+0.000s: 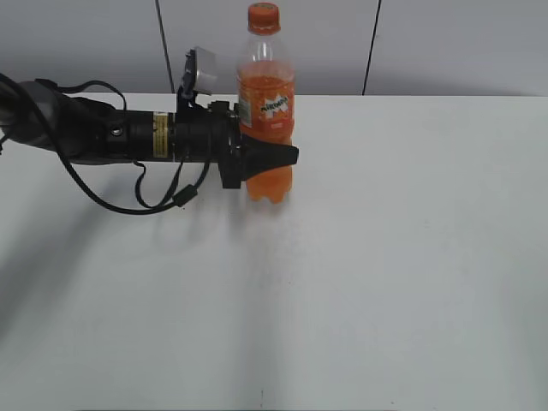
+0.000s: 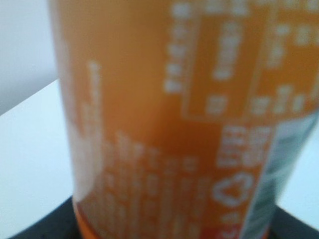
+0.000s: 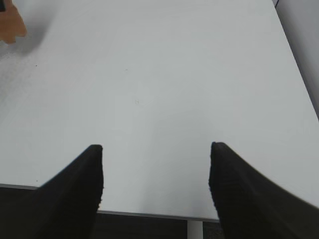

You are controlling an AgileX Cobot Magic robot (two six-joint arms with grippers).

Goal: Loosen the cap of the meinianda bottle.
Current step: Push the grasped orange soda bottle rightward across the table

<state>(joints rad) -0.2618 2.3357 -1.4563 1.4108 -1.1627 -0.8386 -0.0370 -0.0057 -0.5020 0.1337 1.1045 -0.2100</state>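
Note:
The meinianda bottle [image 1: 267, 111] is held upright a little above the white table [image 1: 385, 257], at the back centre. Its orange cap [image 1: 264, 15] is on the neck. My left gripper [image 1: 270, 157] reaches in from the left and is shut on the bottle's lower body, below the label. The left wrist view is filled by the blurred orange label of the bottle [image 2: 189, 124]. My right gripper [image 3: 155, 164] is open and empty above the near table edge; it does not show in the exterior view. An orange bit of the bottle [image 3: 11, 25] shows at the right wrist view's top left corner.
The left arm with its looping black cable [image 1: 163, 188] lies across the table's left back part. A grey panelled wall [image 1: 428, 43] stands behind the table. The table's front edge [image 3: 149, 215] shows under the right gripper.

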